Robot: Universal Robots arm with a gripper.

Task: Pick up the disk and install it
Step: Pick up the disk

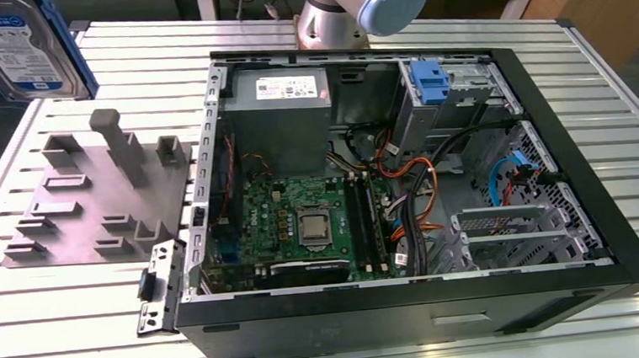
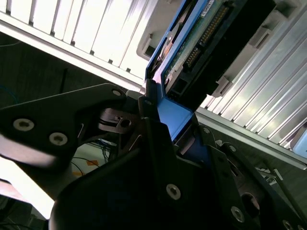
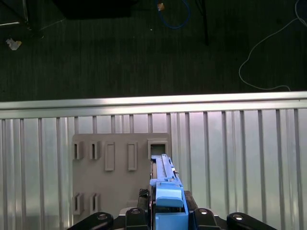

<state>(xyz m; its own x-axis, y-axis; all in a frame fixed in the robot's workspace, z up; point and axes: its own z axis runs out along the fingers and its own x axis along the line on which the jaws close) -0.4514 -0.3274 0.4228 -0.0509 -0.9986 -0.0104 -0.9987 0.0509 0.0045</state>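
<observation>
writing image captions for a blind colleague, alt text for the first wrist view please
The black gripper is shut on the disk, a flat silver metal hard drive in blue plastic rails seen edge-on, with a grey slotted fixture plate on a ribbed aluminium table behind it.

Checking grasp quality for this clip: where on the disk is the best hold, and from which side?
Probably one end of the disk, pinched across its thickness at the blue rail, coming end-on. It is a flat slab, so its two broad faces suit opposed fingers. The gripper holds it that way here.
</observation>
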